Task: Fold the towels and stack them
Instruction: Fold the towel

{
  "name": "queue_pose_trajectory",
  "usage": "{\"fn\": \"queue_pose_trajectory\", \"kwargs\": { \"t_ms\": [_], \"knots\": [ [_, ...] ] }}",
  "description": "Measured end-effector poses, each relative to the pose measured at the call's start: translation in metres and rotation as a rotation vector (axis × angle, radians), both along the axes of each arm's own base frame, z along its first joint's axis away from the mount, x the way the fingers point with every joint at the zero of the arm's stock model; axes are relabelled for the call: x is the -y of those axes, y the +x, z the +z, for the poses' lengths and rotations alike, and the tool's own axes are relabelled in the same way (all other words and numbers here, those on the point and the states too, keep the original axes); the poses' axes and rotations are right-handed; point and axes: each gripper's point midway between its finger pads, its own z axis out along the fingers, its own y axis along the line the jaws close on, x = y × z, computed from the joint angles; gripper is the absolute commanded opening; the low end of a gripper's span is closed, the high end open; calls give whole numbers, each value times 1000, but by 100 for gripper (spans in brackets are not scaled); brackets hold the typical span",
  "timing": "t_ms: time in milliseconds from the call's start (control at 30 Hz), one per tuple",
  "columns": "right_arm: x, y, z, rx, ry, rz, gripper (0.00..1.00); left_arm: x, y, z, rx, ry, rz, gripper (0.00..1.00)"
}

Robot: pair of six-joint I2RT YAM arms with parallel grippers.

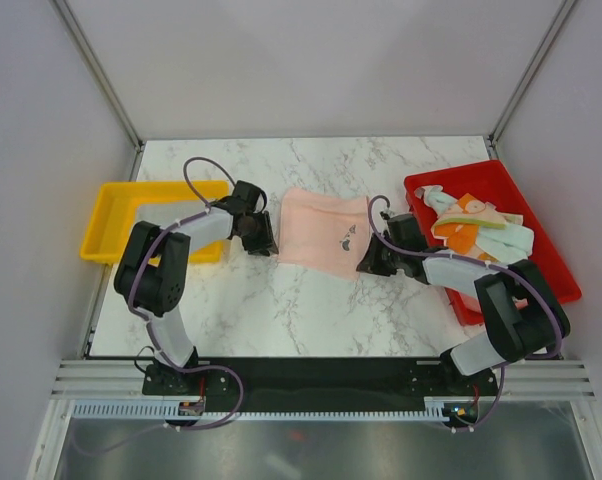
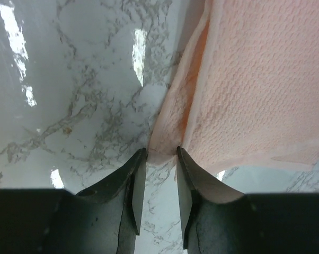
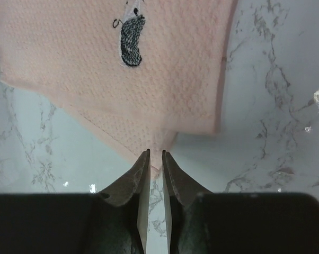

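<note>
**A:** Two claws, one near corner each?

**B:** Yes. On the right gripper (image 3: 155,154) the jaws are almost together, at the near-right corner of the pale pink towel (image 3: 96,63). On the left gripper (image 2: 161,152) the jaws are narrowed round the near-left corner. They are not biting the cloth.

**A:** Which way does the towel lie?

**B:** Flat on the marble table (image 1: 231,310), stretching away from both claws. Its near edge runs crosswise between them, with each arm equally close. A fold would likely carry that edge toward the far one.

**A:** And beyond?

**B:** A yellow tray (image 1: 121,200) is at the left. A red tray (image 1: 486,178) at the right holds the other towels (image 1: 476,228) in a heap.
</note>
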Motion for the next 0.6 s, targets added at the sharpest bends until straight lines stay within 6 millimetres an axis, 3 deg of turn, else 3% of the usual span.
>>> {"fn": "queue_pose_trajectory", "kwargs": {
  "t_ms": [200,367,467,600],
  "knots": [
    [14,-7,-13,-18,-89,9,23,3,-28,-2,-21,-6,17,34],
    [31,-3,-12,-25,-151,-14,25,9,-60,-1,-51,-23,17,34],
    [44,-1,-8,-36,-168,-38,29,20,-75,7,-50,-49,-4,43],
    [51,9,10,-15,-166,-70,37,34,-75,31,7,-94,-34,53]
  ]
}}
